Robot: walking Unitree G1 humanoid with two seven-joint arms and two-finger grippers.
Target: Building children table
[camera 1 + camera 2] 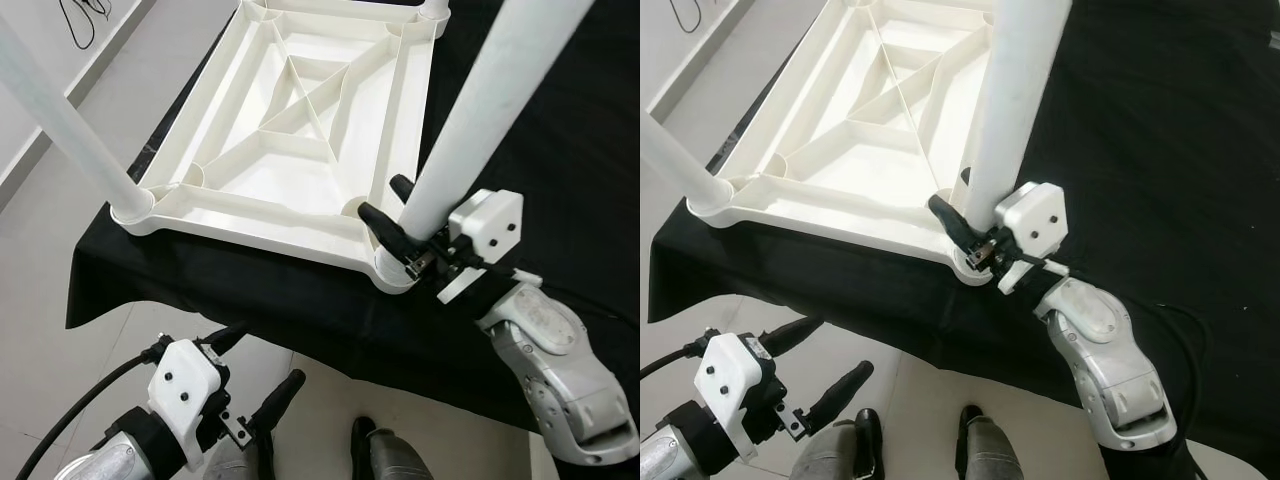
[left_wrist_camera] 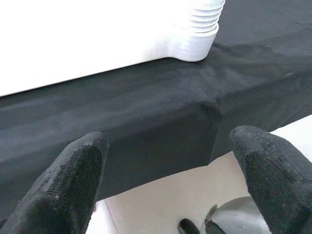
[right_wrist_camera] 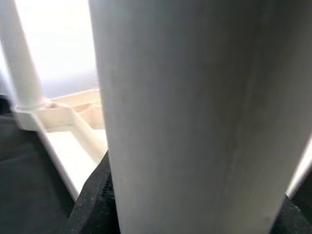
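The white table top (image 1: 300, 140) is laid upside down, ribs up, on a black cloth (image 1: 560, 130) in the upper centre of the head views.

Status:
- Near-left corner: a white leg (image 1: 60, 120) is seated in its socket, rising toward the upper left of the frame.
- Near-right corner: a second leg (image 1: 480, 110) is stood in its socket at centre right and is pinched low down by the right gripper (image 1: 400, 215), one black finger either side of the tube. In the right wrist view the leg is shown close up between the black fingers.
- Far corners: two sockets are just visible at the top edge; whether legs are fitted there cannot be told.

The left gripper (image 1: 255, 385) is held at lower left, below the cloth edge, fingers spread and holding nothing. In the left wrist view its fingertips (image 2: 73, 180) are spread wide, pointed at the cloth front, with a threaded leg base (image 2: 202, 24) above.

Judgement: roughly half done at least. The gripped leg is probably being tightened. Remaining: far legs to be confirmed, then the table to be flipped upright.
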